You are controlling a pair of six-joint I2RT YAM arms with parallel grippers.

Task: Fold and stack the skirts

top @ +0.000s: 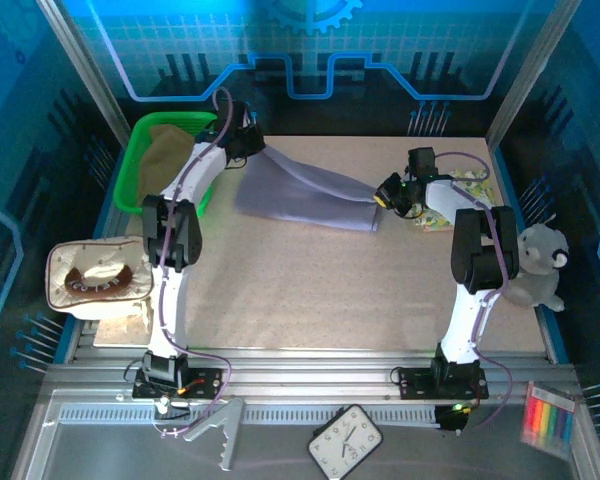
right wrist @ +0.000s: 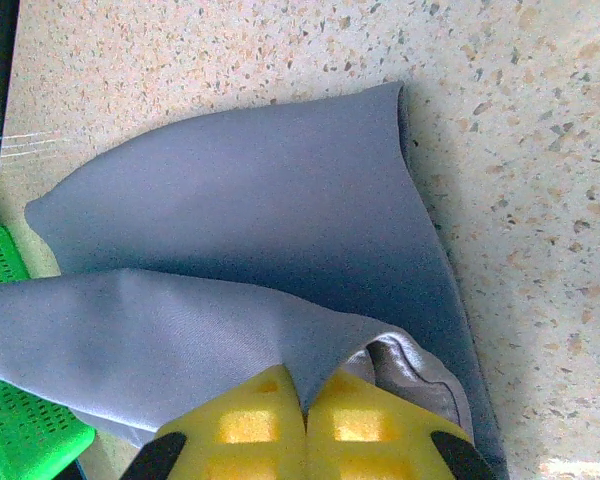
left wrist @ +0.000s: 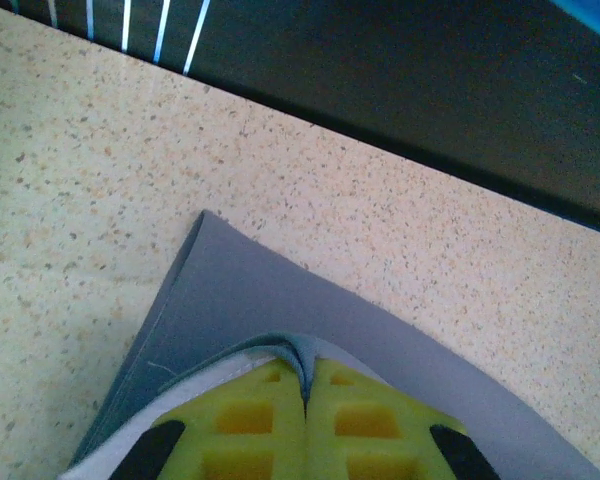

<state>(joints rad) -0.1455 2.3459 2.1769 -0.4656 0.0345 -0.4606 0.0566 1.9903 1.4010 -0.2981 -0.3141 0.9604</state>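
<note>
The lavender-purple skirt point(top: 305, 190) lies partly folded across the back middle of the table. My left gripper point(top: 252, 140) is shut on its far left corner; in the left wrist view the hem is pinched between the yellow pads of the gripper point(left wrist: 305, 385), with the cloth point(left wrist: 250, 300) spread below. My right gripper point(top: 388, 192) is shut on the skirt's right end, where a fold of cloth point(right wrist: 260, 240) is lifted in the gripper point(right wrist: 305, 395). The olive-tan skirt point(top: 170, 150) lies in the green basket point(top: 138, 180). The pale yellow floral skirt point(top: 472, 185) peeks out beside the right arm.
A beige brown-trimmed pouch point(top: 95, 280) sits at the table's left edge and a grey-white plush toy point(top: 535, 265) at its right edge. A corner of the green basket point(right wrist: 20, 420) is near the skirt. A clock point(top: 345, 440) and coloured markers point(top: 550, 420) lie on the front ledge.
</note>
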